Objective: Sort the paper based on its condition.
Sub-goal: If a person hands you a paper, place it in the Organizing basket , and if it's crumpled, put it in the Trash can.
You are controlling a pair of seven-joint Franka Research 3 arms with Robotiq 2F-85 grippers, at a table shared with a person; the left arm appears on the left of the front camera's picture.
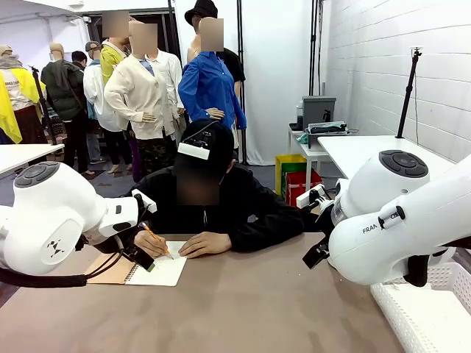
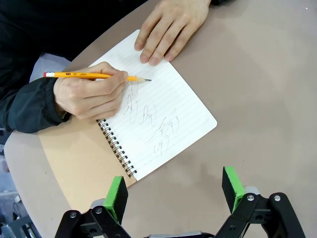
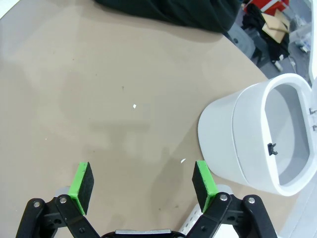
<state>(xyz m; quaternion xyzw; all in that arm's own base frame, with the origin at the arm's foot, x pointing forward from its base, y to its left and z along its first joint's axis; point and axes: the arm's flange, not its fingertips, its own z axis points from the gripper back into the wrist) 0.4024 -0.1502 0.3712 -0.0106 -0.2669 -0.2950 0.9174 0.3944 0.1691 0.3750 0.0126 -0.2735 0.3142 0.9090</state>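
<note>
Front: the left arm [image 1: 51,220] crooks in low, wrist tipped down over the notebook [image 1: 118,271], where a person [image 1: 243,213] leans on the table [image 1: 243,309]; the right arm [image 1: 397,220] is folded at the other side. Left wrist: the left gripper [image 2: 174,188] hangs with pads wide apart, and just beyond them lies the page [image 2: 168,114] (lined, scribbled, bound on its spiral), one hand [image 2: 89,96] writing with a pencil [image 2: 94,76], the other hand [image 2: 168,27] flat on its far corner. Right wrist: the right gripper [image 3: 143,173] is spread too, above the tabletop, a white bin [image 3: 247,134] just outside one pad.
</note>
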